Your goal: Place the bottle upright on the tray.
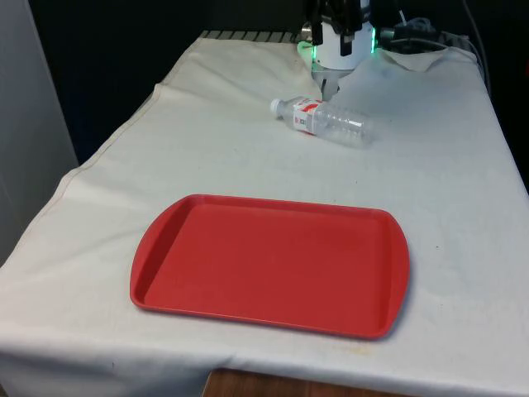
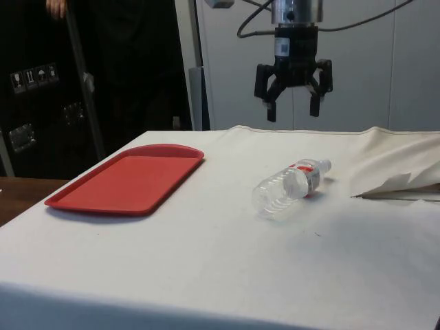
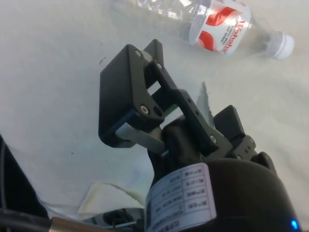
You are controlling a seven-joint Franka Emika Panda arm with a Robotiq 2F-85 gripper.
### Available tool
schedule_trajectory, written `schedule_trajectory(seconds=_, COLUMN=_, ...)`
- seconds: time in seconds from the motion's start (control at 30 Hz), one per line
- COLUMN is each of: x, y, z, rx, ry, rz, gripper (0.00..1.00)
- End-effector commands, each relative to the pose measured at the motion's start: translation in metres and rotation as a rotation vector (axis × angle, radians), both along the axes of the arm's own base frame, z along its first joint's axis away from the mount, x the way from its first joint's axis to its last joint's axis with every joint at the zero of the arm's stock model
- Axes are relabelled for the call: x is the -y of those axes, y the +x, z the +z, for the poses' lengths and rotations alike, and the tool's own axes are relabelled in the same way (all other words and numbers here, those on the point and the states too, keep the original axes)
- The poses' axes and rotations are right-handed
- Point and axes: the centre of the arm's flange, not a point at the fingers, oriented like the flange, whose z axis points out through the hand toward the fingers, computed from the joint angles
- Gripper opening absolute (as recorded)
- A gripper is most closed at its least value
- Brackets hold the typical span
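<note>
White cloth covers the whole table [image 1: 463,207], and on it the bottle [image 1: 321,119] lies flat on its side, clear plastic with a red-and-white label near the neck and a white cap [image 1: 276,105]. It rests apart from everything else, with the cap end turned toward the front view's left. Lying down like that, it will have to be picked up and turned before it can stand, so I would judge the task has barely begun. Above the bottle, and a little beyond it toward the table's far end, hangs the gripper [image 2: 293,105], well clear of the plastic, touching nothing, its two black fingers [image 3: 126,99] spread wide with nothing between them. That spread looks like readiness to come down across the bottle's body; a grasp near the label, where the plastic seems stiffer than the ribbed lower part, would probably slip and crush less. Well apart from the bottle, toward the table's near edge, sits the red tray [image 1: 165,248], flat and shallow with a low rim and nothing on it, so any spot on it would serve for setting the bottle down. A loose fold of cloth [image 2: 395,185] is rucked up just beyond the bottle's cap end. Past the tray, at the dark cabinets, a person's hand [image 2: 56,7] grips a pole.
</note>
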Motion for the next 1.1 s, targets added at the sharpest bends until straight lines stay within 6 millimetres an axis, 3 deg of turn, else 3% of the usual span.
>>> schedule_trajectory(seconds=0.0, x=-0.001, y=0.000, z=-0.001, rx=0.011, ry=0.016, rz=-0.012, gripper=1.00)
schedule_trajectory(seconds=1.07, x=0.005, y=-0.004, z=-0.019, rx=-0.008, ry=0.125, rz=-0.157, gripper=1.00)
